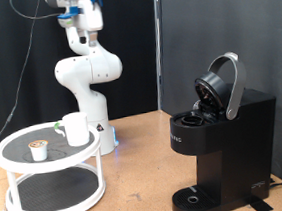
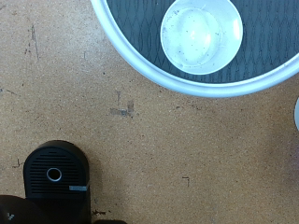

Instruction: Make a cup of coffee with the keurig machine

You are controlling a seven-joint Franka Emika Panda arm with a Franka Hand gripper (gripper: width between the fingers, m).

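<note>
The cup [image 1: 76, 129] is a small white mug standing upright on the top shelf of a white round two-tier stand [image 1: 8, 158] at the exterior view's left. In the wrist view the cup [image 2: 201, 35] shows from above, empty, inside the stand's white rim [image 2: 126, 52]. The keurig machine [image 1: 220, 148] is black and stands at the exterior view's right with its hinged lid [image 1: 224, 82] raised open. Its round drip base [image 2: 56, 173] shows in the wrist view. My gripper [image 1: 82, 11] is high up at the exterior view's top, well above the stand; its fingers do not show in the wrist view.
A tiny pale pod with a brown top [image 1: 39, 148] sits on the stand's top shelf beside the cup. The white arm base [image 1: 90, 75] stands behind the stand. The brown table [image 2: 187, 140] stretches between stand and machine. A black curtain hangs behind.
</note>
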